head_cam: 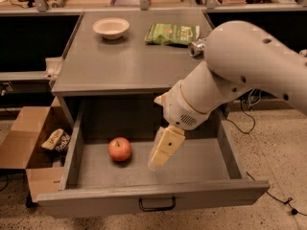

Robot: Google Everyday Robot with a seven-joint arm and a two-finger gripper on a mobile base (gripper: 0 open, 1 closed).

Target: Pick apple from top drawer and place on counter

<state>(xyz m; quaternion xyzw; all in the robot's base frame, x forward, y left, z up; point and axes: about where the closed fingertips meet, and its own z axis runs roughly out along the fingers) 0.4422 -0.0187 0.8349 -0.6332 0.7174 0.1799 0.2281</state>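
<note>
The red apple (120,149) lies on the floor of the open top drawer (153,193), left of its middle. The drawer is pulled out from the grey cabinet, and its black handle (157,204) shows on the front. My gripper (161,153) hangs down inside the drawer from the big white arm, right of the apple and apart from it, holding nothing that I can see. The counter (124,61) lies above and behind the drawer.
On the counter stand a cream bowl (111,28) at the back left, a green snack bag (172,33) at the back right and a silver can (195,48) by the right edge, partly behind my arm. An open cardboard box (24,145) with snack packets sits on the floor, left.
</note>
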